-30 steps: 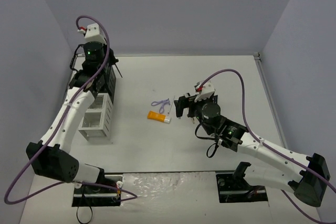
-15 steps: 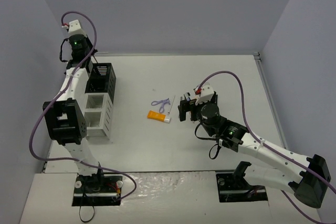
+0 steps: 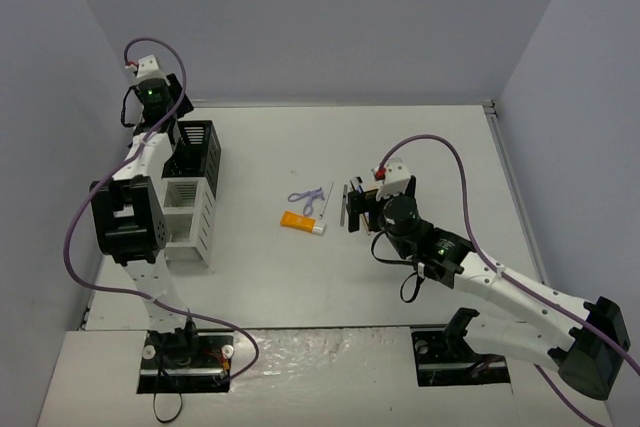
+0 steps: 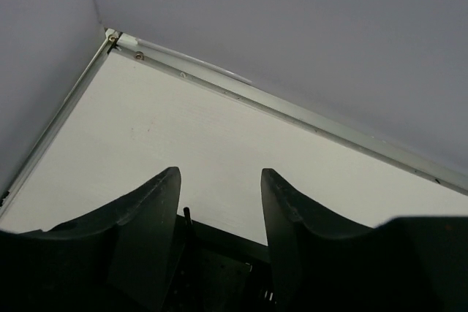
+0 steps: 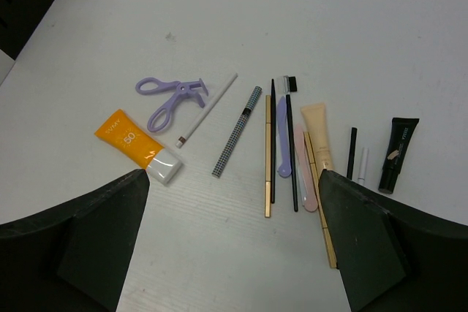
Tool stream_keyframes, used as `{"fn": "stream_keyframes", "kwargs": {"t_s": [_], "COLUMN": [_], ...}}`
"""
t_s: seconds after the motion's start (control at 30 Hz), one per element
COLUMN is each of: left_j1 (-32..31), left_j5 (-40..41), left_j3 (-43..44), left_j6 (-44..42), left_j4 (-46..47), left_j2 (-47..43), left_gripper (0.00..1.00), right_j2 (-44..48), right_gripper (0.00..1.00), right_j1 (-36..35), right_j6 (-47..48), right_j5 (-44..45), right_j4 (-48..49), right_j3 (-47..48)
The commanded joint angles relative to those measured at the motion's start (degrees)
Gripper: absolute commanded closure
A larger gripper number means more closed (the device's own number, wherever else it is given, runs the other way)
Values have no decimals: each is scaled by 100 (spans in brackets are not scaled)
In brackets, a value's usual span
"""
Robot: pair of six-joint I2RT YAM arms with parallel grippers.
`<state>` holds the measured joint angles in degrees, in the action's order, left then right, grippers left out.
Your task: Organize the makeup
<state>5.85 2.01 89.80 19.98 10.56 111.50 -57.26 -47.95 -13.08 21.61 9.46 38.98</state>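
Makeup [image 5: 268,158] lies loose mid-table, right of the rack [image 3: 195,212]; right gripper [image 5: 232,180] hovers wide open above it, left gripper [image 4: 219,180] parted, empty, at the rack's far end. Pencils [image 5: 286,144] touch side by side; closing could pinch several.

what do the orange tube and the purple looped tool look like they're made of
Orange tube: likely soft plastic with a satin finish, going by the printed lettering and the flattened far end; its white cap looks like harder plastic. Purple looped tool: probably moulded plastic, an even lilac with little shine; whether it has any metal parts cannot be told.
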Motion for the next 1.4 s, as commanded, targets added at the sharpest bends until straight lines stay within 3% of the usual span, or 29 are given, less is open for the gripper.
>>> {"fn": "stream_keyframes", "kwargs": {"t_s": [0.0, 0.17, 0.23, 0.4, 0.57, 0.67, 0.97, 1.37], "left_j1": [29, 31, 31, 22, -64, -192, -319, -321], "left_j5": [108, 197, 178, -331, -1260, -1556, -1837, -1774], "left_j3": [99, 361, 603, 882, 147, -455, -2092, -2222], "left_j6": [104, 303, 413, 648, 601, 334, -205, -196], "left_j4": [176, -745, -1740, -3382, -3976, -4245, -3894, -3903], "left_j2": [-727, -1407, -1595, -2194, -2928, -3413, -4733, -4954], "left_gripper": [42, 14, 4, 3, 3, 3, 3, 3], "right_j2": [-57, -284, -410, -851, -1364, -1785, -2673, -3192], "right_gripper": [4, 16, 20, 31, 43, 56, 66, 71], "right_j1": [133, 629, 962, 1540, 1669, 1697, 1759, 1851], "right_j6": [-235, -595, -839, -1030, -919, -867, -763, -757], "right_j5": [193, -49, -333, -991, -1151, -1262, -1241, -1534], "right_j4": [-159, -553, -708, -855, -858, -858, -767, -699], "right_j3": [125, 187, 181, 150, 212, 326, 503, 575]}}
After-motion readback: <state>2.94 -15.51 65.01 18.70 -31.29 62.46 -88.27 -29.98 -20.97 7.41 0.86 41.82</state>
